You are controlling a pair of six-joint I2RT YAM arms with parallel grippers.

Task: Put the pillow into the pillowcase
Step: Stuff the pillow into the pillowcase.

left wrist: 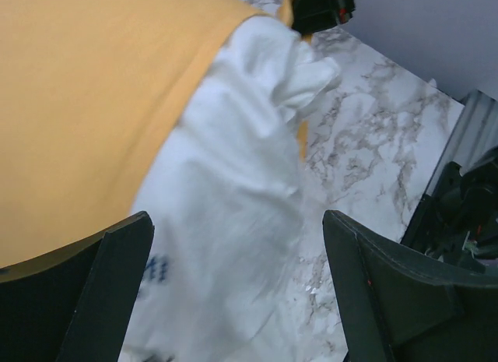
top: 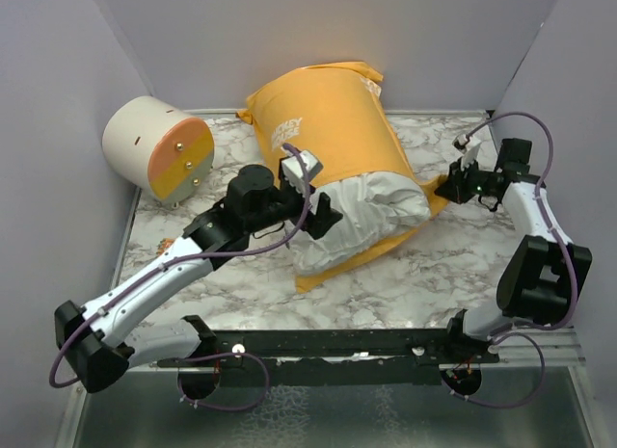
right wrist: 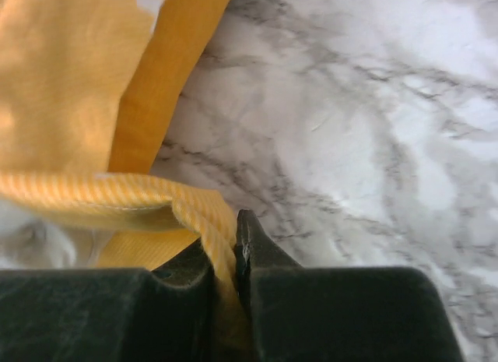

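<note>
The pillow (top: 362,222), seemingly soft and light, lies mid-frame mostly inside the pillowcase (top: 328,120), its white end best taken between the wide-apart left fingers (left wrist: 101,300) while the right fingers (right wrist: 327,315) clamp the case's hem.

I see a marbled surface (top: 453,265) carrying an orange pillowcase (top: 328,120), a white pillow (top: 376,212) partly inside, and a cylinder (top: 145,140) back left.

Part of the pillow (top: 366,217) toward the tabletop's far edge concealed inside the pillowcase (top: 333,116). From above, the case's white lettering (top: 289,132) is too small to read. Left wrist view: printed label (left wrist: 158,270) blurred, illegible. Right wrist view: pillowcase hem (right wrist: 117,192) disappears between the pinched fingers of the right gripper (right wrist: 236,249).
</note>
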